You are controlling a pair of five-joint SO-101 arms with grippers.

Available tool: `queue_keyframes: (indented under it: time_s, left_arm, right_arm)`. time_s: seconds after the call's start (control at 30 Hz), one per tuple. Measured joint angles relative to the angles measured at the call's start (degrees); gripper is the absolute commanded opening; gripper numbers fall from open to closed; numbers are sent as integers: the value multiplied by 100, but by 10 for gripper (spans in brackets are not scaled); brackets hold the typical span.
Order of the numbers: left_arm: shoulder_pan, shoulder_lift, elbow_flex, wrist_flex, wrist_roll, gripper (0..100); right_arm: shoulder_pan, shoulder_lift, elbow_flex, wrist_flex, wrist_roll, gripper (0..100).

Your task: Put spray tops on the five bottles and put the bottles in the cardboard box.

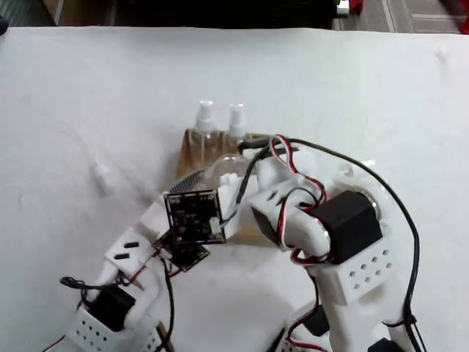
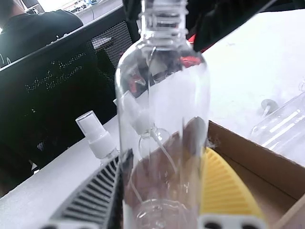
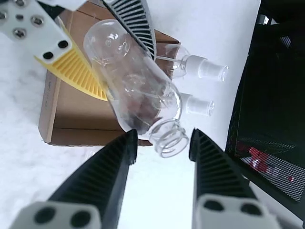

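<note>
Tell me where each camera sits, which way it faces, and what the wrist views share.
High view: fixed above the table, looking down on the cardboard box and both arms.
Left wrist view: on the left wrist, looking along the left gripper, whose grey and yellow fingers clamp the uncapped bottle.
Right wrist view: on the right wrist, looking down past the open right gripper at that bottle's neck.
Shared: both wrist views show the uncapped bottle and the cardboard box.
</note>
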Motion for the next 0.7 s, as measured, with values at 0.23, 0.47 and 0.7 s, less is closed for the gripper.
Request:
queue_keyframes:
  time_s: [0.23,0.47,0.7]
  left_arm:
    - [0,0,18,9,-35,21]
    - [0,0,18,9,-35,80]
    - [0,0,0,290,-35,153]
  right_arm:
    - [0,185,-325,0,-18,17]
    - [0,229,-352,0,-18,17]
    - [-123,264,-229,0,-18,17]
